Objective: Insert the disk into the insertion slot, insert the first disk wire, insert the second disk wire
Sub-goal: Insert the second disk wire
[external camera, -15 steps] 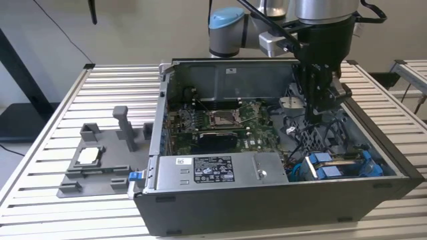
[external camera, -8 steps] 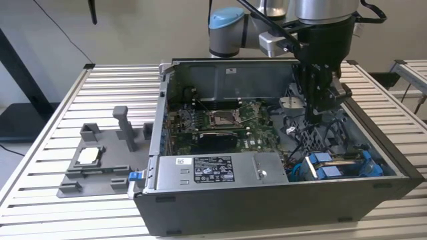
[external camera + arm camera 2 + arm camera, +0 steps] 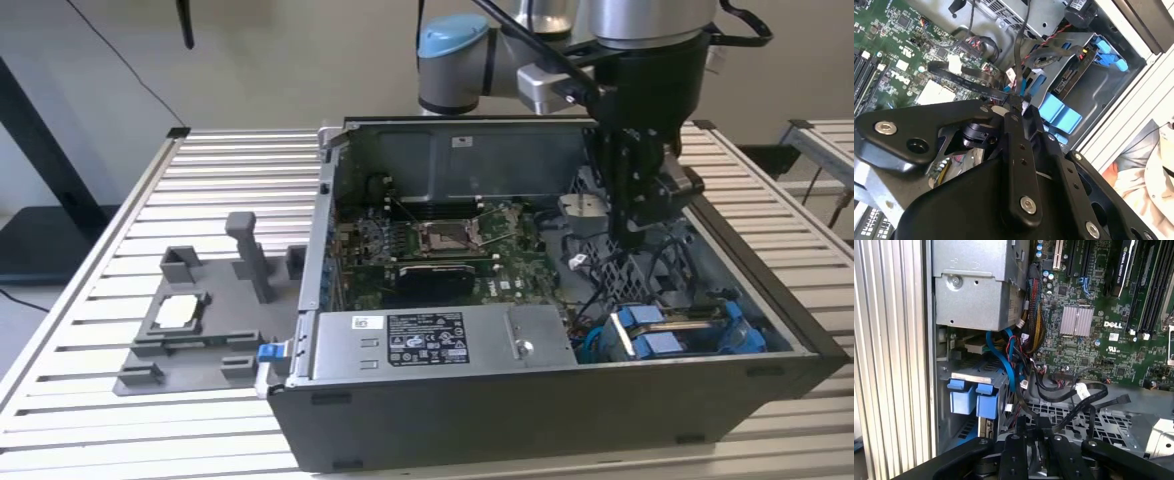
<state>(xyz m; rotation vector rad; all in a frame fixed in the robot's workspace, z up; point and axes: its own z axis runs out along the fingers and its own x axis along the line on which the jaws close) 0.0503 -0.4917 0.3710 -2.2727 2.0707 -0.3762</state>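
Observation:
The disk [image 3: 657,332] sits in the insertion slot, the drive bay [image 3: 971,376] at the case's front corner on the exterior view's right. Its blue carrier tabs [image 3: 974,401] [image 3: 1059,112] face outward. My gripper [image 3: 630,228] hangs inside the open computer case, over the perforated metal cage beside the bay. In both wrist views its fingertips [image 3: 1015,106] [image 3: 1036,424] are pressed together on a thin black wire [image 3: 1020,55] that runs toward the bay. Another black wire with a loose connector end [image 3: 1121,400] lies on the cage. A blue wire [image 3: 999,357] curves down from the power supply toward the disk.
A grey power supply box [image 3: 427,340] fills the case's front beside the bay. The green motherboard [image 3: 441,240] with its heatsink [image 3: 1076,321] lies behind. On the slatted table [image 3: 227,160], at the exterior view's left, stands a grey fixture [image 3: 187,330]. Cable bundles [image 3: 1034,315] crowd the gap.

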